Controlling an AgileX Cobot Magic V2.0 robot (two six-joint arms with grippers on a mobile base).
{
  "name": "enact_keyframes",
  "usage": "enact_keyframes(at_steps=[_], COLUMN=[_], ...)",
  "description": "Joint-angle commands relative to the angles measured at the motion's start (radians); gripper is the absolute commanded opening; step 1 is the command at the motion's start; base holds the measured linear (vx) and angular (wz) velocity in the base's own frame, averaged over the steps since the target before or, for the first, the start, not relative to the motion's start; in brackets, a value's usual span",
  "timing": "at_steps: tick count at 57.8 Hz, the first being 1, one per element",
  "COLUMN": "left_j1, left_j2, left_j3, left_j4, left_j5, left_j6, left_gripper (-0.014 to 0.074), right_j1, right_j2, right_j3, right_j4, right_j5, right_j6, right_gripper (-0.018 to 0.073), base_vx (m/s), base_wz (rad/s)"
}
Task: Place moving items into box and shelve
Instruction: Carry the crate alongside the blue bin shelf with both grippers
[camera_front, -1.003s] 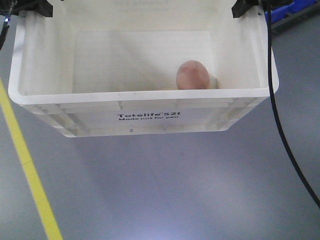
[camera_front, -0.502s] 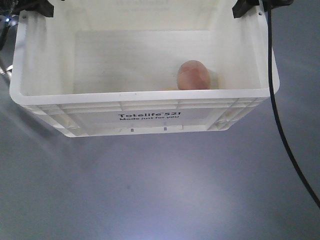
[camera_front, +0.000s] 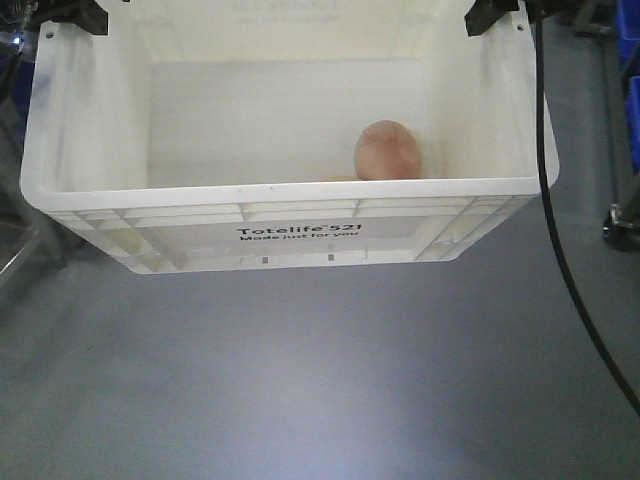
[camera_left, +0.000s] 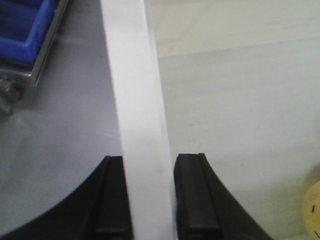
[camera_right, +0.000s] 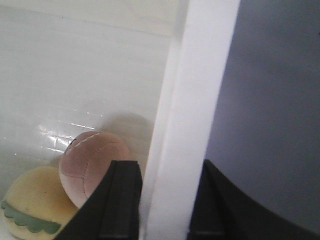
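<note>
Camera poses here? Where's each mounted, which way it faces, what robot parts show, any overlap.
Left wrist: on the left arm, looking along the left gripper, shut on the box rim; blue bin outside.
Right wrist: on the right arm, along the right gripper, shut on the opposite rim; pinkish-beige lump and pale yellow lump inside.
Front: on the robot, facing down into the box; gripper tips at top corners, black cable.
Shared: front and right wrist both show the pinkish-beige lump.
</note>
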Motion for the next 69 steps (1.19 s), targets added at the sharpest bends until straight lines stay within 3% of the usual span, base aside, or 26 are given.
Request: enact_keyframes(at_steps=[1, 36, 69], left_j1=[-0.011, -0.011, -0.011], left_j2=[-0.056, -0.058, -0.058], left_j3=[-0.035, -0.035, -0.035], left_j4=[-0.02, -0.02, -0.02], left_j5=[-0.132, -0.132, -0.134], left_j6=[0.012, 0.012, 0.012], left_gripper=[0.0002, 0.0002, 0.0002], right_j1=[0.001, 0.001, 0.001], right_j2=[-0.07, -0.07, -0.07], right_j3=[-0.042, -0.042, -0.042], right_j4=[0.027, 0.027, 0.027], right_j5=[-0.052, -0.049, -0.047], right_j6=[-0.017, -0.017, -0.017], right_gripper=[-0.0005, -0.0005, -0.0005], base_vx=[0.42, 0.44, 0.54], base_wz=[-0.68, -0.61, -0.24])
